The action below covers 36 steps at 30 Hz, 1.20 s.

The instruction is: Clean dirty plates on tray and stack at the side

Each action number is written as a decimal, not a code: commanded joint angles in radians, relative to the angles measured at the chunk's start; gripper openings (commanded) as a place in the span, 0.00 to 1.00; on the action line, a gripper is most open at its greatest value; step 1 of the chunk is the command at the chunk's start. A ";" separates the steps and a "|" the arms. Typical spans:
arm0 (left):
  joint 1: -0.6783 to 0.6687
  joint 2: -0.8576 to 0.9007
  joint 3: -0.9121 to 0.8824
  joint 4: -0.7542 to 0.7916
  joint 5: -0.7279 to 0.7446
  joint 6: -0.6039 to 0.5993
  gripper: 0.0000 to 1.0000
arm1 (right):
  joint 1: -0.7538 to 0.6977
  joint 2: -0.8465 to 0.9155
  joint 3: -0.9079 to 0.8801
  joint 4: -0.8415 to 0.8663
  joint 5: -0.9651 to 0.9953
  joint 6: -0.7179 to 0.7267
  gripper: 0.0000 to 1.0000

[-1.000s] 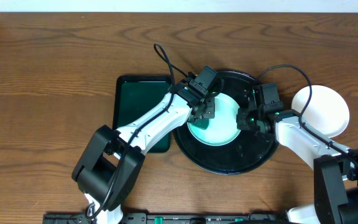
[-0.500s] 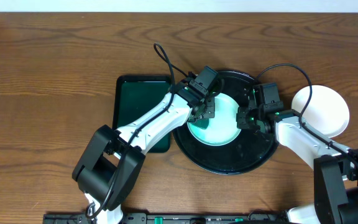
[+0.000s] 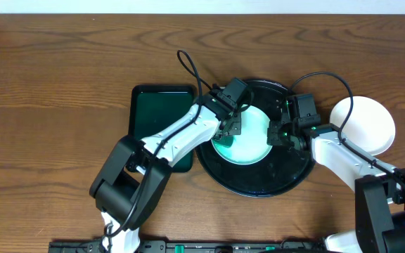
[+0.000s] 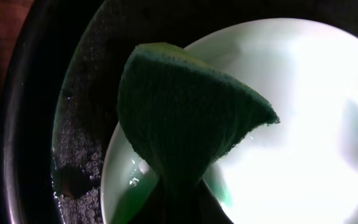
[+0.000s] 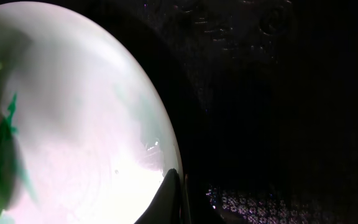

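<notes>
A white mint-tinted plate lies in the round black tray. My left gripper is shut on a dark green cloth and presses it on the plate's left part. In the left wrist view the fingers are mostly hidden under the cloth. My right gripper is shut on the plate's right rim, its fingertips pinching the edge. A green smear shows on the plate. Stacked white plates sit on the table right of the tray; their count is unclear.
A dark green rectangular tray lies just left of the black tray, under my left arm. The black tray's wet textured floor surrounds the plate. Bare wooden table spreads to the left and far side.
My left arm has shifted slightly to the right, with the cloth still on the plate. The right gripper and the plate have not moved.
</notes>
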 commanded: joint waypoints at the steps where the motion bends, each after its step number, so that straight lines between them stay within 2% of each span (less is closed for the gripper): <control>1: 0.003 0.019 -0.001 0.000 -0.056 -0.005 0.07 | 0.008 0.010 0.003 0.002 0.004 -0.020 0.01; 13: -0.011 0.144 -0.003 -0.002 0.032 -0.005 0.07 | 0.008 0.010 -0.001 0.003 0.004 -0.031 0.01; 25: -0.011 0.153 -0.001 0.021 0.452 0.005 0.08 | 0.008 0.010 -0.002 0.003 0.004 -0.031 0.01; 30: -0.011 0.150 0.009 0.031 0.529 0.006 0.07 | 0.008 0.010 -0.002 0.005 0.004 -0.031 0.01; 36: -0.011 0.062 0.018 0.063 0.534 0.024 0.07 | 0.008 0.010 -0.002 0.006 0.003 -0.031 0.01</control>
